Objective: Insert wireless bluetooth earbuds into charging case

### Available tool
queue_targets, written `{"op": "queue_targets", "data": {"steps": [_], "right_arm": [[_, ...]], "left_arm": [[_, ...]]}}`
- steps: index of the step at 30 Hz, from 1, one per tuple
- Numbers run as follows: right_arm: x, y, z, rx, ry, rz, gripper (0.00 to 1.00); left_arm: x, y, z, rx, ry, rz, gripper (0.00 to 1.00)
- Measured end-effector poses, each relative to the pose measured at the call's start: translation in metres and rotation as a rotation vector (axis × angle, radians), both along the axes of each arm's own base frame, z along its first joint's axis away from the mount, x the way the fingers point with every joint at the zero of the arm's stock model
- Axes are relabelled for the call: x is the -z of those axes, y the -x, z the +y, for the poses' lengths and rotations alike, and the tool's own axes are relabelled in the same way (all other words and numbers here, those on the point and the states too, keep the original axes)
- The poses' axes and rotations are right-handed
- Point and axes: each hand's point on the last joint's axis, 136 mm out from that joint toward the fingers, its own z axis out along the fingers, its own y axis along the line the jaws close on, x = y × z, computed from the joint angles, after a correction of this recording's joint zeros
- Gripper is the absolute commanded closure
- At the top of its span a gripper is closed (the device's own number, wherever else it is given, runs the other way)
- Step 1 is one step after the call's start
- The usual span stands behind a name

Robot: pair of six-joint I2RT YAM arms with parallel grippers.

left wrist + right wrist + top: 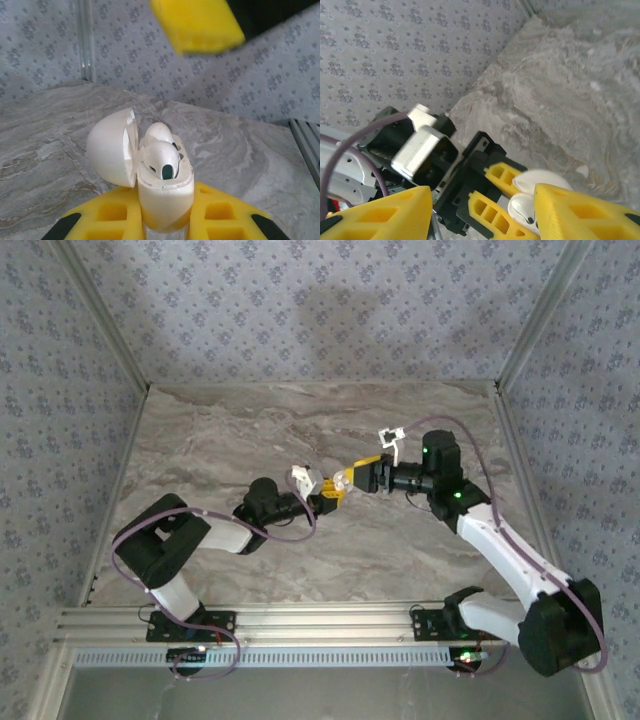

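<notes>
My left gripper (322, 492) is shut on the lower body of a white charging case (165, 192), holding it upright above the table. The case's lid (111, 147) is swung open to the left. Two white earbuds sit in the case, one in front (161, 157) and one behind it (159, 132). My right gripper (345, 480) hovers just over the case, open, with nothing between its yellow fingers (585, 212). In the right wrist view the case (542, 180) and an earbud (522, 206) lie between the left gripper's fingers (490, 212).
The marble tabletop (300, 430) is walled by patterned panels on three sides (320, 310). An aluminium rail (320, 620) runs along the near edge by the arm bases. One right finger (197, 25) hangs above the case in the left wrist view.
</notes>
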Motion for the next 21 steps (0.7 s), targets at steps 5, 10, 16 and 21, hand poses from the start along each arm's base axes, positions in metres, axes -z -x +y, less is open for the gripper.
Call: {"op": "queue_targets", "data": {"steps": [5,10,16,21], "right_arm": [[-0.019,0.019,-0.016,-0.042,0.141,-0.238,0.35],[0.002,0.028,-0.024,-0.102,0.293,-0.358,0.24],[0.03,0.035,-0.027,-0.222,0.425,-0.45,0.15],[0.045,0.046,-0.019,-0.338,0.479,-0.543,0.12]], "left_arm": [[0.0,0.014,-0.001,0.074,-0.097,-0.046,0.84],[0.006,0.03,-0.004,0.145,-0.244,-0.124,0.84],[0.032,0.044,0.001,0.221,-0.412,-0.157,0.83],[0.05,0.051,0.008,0.254,-0.487,-0.145,0.83]]}}
